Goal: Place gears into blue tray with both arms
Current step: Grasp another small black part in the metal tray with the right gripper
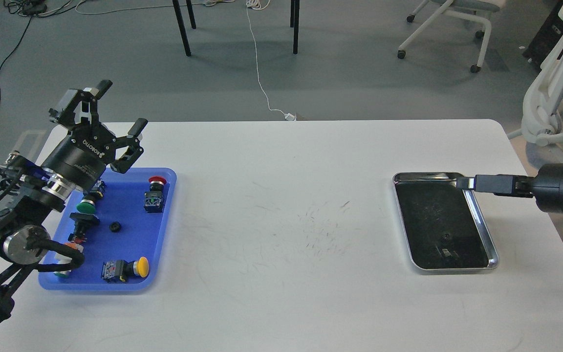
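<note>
One gear (114, 227), a small black disc, lies in the middle of the blue tray (166, 215) at the table's left. Another gear (447, 236) lies on the black liner of the silver tray (489, 236) at the right. My left gripper (119, 108) hangs open above the blue tray's far left corner, holding nothing. My right gripper (466, 183) reaches in from the right over the silver tray's far right corner. It is turned edge-on, so its fingers cannot be told apart.
Several push-button switches share the blue tray: green (86, 204), red (155, 194), yellow (126, 269) and black (82, 222). My left arm partly hides one near the tray's front left. Chairs and a white cable lie beyond the table's far edge.
</note>
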You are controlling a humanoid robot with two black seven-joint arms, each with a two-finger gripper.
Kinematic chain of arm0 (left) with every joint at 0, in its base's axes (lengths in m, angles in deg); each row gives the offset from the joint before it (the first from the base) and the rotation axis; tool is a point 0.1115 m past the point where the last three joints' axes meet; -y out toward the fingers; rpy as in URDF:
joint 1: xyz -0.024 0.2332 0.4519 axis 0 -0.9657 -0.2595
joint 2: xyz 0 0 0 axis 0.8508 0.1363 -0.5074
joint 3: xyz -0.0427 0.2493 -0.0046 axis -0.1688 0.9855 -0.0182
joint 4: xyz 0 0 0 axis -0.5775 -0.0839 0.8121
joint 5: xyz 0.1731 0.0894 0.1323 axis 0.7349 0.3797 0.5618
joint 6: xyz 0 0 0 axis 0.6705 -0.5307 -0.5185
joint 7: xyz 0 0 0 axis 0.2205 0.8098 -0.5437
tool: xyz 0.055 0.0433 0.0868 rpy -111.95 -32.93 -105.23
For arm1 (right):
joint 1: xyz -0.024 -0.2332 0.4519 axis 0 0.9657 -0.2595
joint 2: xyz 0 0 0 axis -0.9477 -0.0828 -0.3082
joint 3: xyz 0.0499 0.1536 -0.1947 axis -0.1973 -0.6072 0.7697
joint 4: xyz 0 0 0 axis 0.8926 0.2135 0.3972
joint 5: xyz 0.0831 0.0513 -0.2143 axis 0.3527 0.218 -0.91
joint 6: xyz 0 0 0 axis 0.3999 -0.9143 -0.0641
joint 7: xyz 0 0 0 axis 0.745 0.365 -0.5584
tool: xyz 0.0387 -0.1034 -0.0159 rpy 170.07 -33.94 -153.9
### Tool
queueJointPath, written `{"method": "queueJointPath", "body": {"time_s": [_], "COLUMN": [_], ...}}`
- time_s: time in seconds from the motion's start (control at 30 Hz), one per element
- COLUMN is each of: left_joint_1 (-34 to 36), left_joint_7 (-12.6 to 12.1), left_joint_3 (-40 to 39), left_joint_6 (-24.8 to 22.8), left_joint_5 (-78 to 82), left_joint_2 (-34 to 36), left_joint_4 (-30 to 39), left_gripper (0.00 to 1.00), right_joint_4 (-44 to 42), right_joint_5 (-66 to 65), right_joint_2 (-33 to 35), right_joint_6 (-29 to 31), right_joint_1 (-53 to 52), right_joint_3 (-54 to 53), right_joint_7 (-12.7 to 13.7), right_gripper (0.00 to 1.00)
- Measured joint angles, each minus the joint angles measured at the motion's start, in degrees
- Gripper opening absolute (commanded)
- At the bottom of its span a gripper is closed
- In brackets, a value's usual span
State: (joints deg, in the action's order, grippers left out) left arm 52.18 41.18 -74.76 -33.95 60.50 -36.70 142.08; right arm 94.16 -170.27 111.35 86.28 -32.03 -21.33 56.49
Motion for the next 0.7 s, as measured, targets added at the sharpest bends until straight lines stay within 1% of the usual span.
{"method": "queueJointPath", "body": {"time_s": [0.1, 0.17, 0.37, 0.53, 0.57, 0.7], "left_joint_1": [0.0, 0.0, 0.0, 0.07, 0.09, 0.17], "left_joint_7": [-0.01, -0.08, -0.18, -0.23, -0.23, -0.23], "left_joint_3": [0.05, 0.06, 0.06, 0.06, 0.05, -0.03], "left_joint_6": [-0.05, -0.05, -0.05, -0.03, -0.03, -0.02], "left_joint_5": [0.07, 0.09, 0.1, 0.14, 0.14, 0.12], "left_joint_2": [-0.01, -0.24, -0.79, -0.9, -0.9, -0.79], "left_joint_4": [0.06, 0.1, 0.11, 0.11, 0.11, 0.11], "left_gripper": [0.98, 0.98, 0.98, 0.98, 0.98, 0.98], "right_joint_4": [0.06, -0.2, -2.25, -6.16, -6.57, -8.34], "right_joint_5": [-7.22, -9.11, -11.49, -13.43, -13.49, -14.17], "right_joint_2": [-0.91, -2.98, -8.27, -12.93, -13.57, -15.44], "right_joint_6": [-0.02, -0.03, -0.03, -0.03, -0.03, -0.03], "right_joint_1": [-4.3, -5.92, -7.4, -9.04, -9.24, -10.09], "right_joint_3": [6.55, 9.47, 12.32, 16.4, 17.03, 18.93], "right_joint_7": [0.01, 0.01, 0.01, 0.02, 0.01, 0.02], "right_gripper": [0.98, 0.98, 0.95, 0.91, 0.89, 0.78]}}
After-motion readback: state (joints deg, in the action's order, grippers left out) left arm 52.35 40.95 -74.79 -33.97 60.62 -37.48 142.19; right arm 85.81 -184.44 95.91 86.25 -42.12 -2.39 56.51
